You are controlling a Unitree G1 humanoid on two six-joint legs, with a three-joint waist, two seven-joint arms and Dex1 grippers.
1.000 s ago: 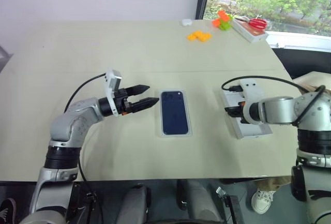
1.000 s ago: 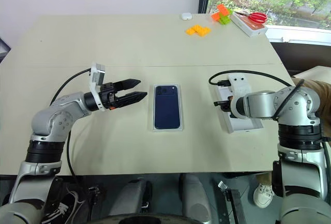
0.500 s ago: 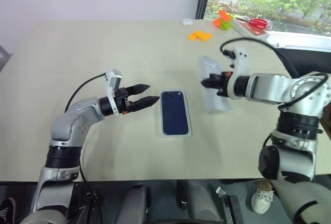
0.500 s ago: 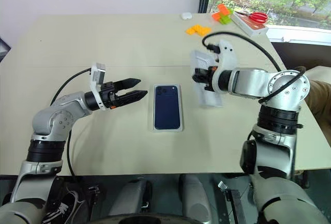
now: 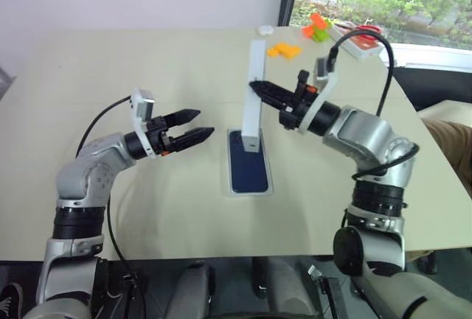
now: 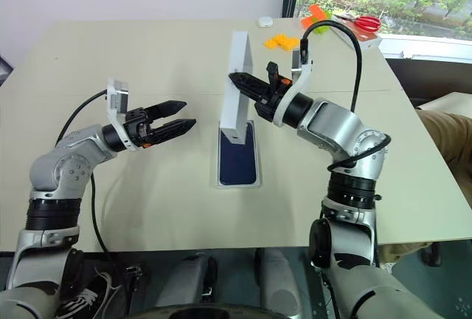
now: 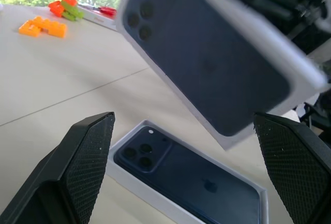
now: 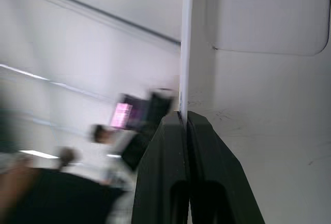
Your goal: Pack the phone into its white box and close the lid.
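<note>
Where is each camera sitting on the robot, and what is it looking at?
Left eye and right eye views: on the head, looking forward and down at the table, both arms, the left gripper and the right gripper holding the lid above the phone.
Left wrist view: looks along its open black fingers at the phone in the white box, with the lid above.
Right wrist view: looks along its shut fingers pinching the lid's wall.
All four share the lid.

Head cameras overlook table (image 5: 147, 61); wrist cameras close
</note>
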